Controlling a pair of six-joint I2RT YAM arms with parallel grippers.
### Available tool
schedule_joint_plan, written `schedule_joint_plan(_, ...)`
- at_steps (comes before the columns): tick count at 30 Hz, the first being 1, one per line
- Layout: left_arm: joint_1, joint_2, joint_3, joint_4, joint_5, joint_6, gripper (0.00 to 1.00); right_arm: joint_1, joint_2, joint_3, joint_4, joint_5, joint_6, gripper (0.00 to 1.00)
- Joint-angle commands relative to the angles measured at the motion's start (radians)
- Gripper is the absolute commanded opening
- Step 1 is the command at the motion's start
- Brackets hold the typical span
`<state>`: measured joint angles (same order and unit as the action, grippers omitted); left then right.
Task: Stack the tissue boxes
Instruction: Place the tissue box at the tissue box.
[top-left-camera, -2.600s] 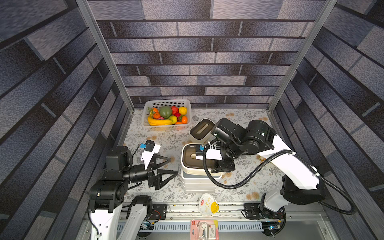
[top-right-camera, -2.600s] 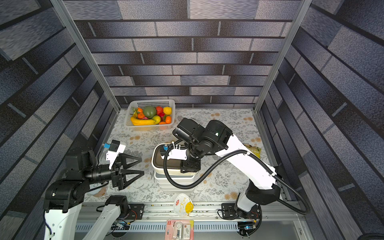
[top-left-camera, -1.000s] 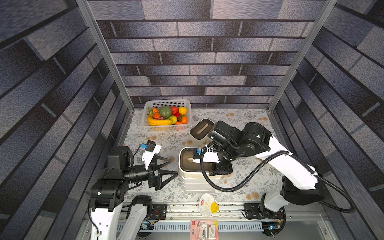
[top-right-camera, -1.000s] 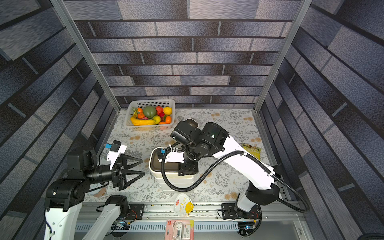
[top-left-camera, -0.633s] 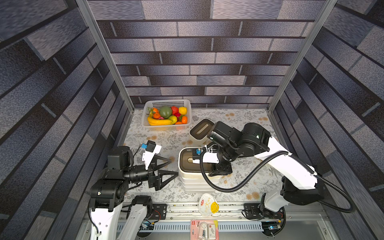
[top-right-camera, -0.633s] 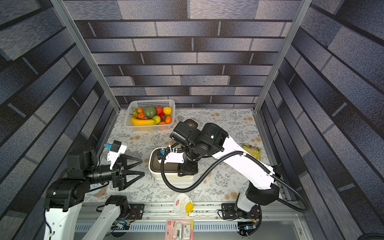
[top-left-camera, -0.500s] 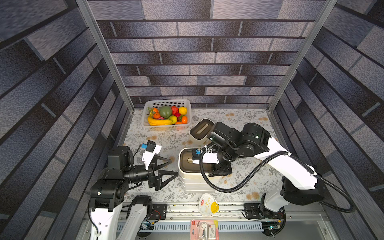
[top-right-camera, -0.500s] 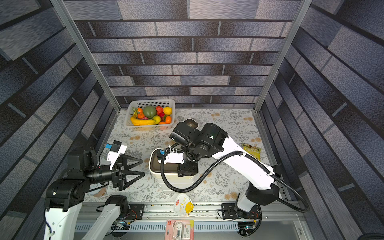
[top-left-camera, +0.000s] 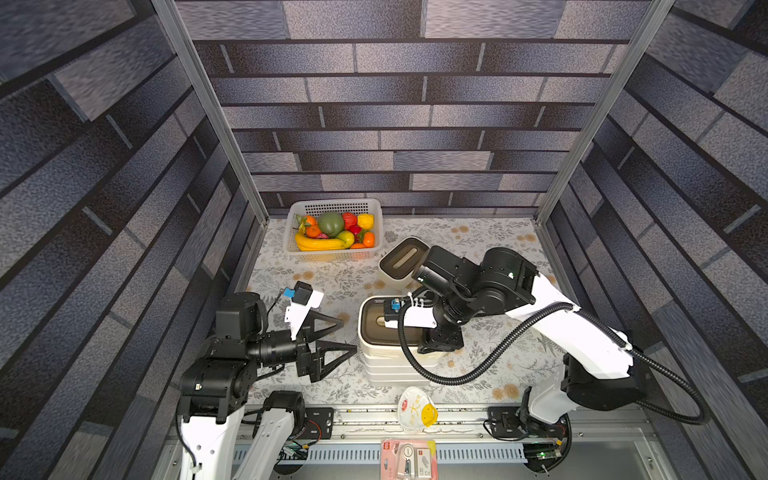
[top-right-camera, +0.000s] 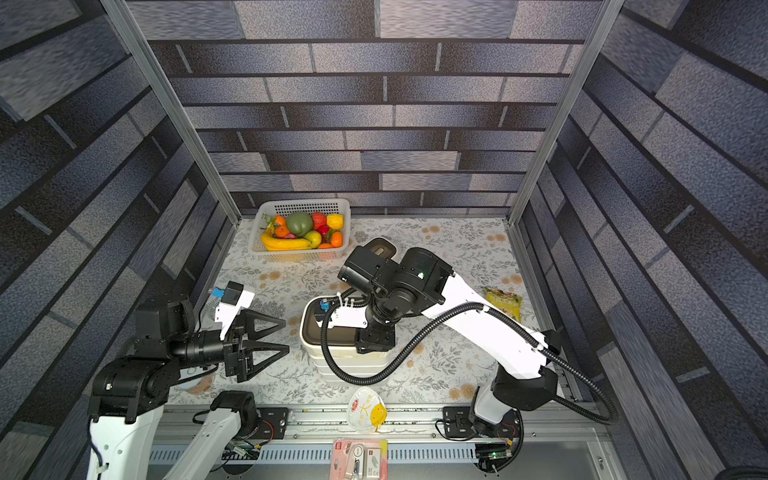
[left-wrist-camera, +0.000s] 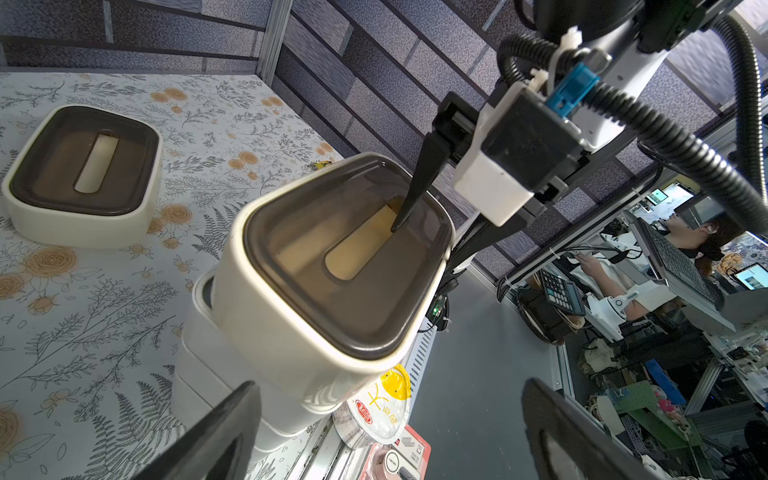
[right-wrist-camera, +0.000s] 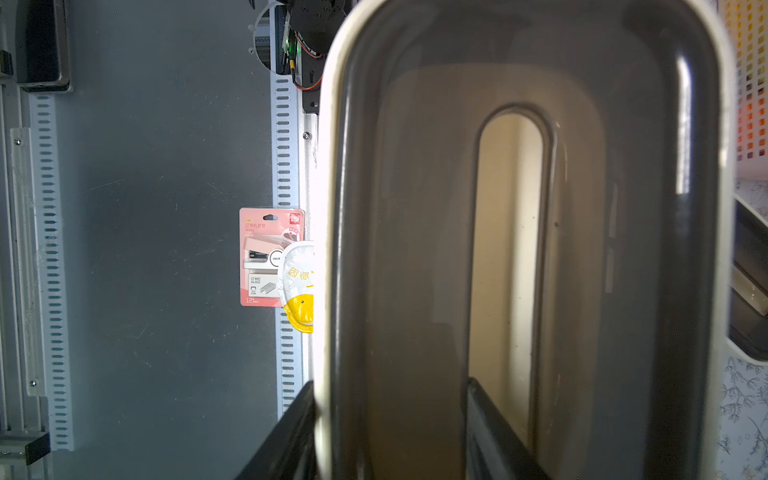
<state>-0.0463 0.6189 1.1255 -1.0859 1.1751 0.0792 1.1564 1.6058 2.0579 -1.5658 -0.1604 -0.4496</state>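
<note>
- My right gripper (right-wrist-camera: 390, 382) is clamped on the long front wall of a cream box (top-left-camera: 374, 328) with a dark-brown lid. One jaw goes down through the lid's slot and the other presses the outside of the wall.
- That cream box is over the stack of white boxes (top-left-camera: 386, 370) near the front middle of the desk (top-left-camera: 324, 274). From my left wrist it looks tipped and shifted to one side of the stack, with a strip of the box below showing. I cannot tell whether its bottom rests fully on the stack.
- My left gripper (top-left-camera: 349, 334) hangs just beside the stack on my left side, jaws spread wide, holding nothing and pointing toward the boxes.
- A second cream box (top-left-camera: 401, 259) with the same dark lid stands on the desk behind the stack, near the basket of fruit (top-left-camera: 332, 206).
</note>
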Motion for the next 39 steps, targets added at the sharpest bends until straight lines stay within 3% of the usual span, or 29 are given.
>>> schedule_joint_plan(1,-0.007,0.007,-0.003,-0.014,0.015,0.031,1.0,0.012,-0.018,0.001,0.036,0.006,0.01,0.48)
schedule_joint_plan(17,-0.009,0.01,-0.003,-0.015,0.014,0.031,1.0,0.013,-0.009,0.002,0.038,-0.004,0.0,0.5)
schedule_joint_plan(39,-0.012,0.011,-0.003,-0.018,0.012,0.033,1.0,0.022,-0.017,-0.005,0.044,-0.001,-0.006,0.62)
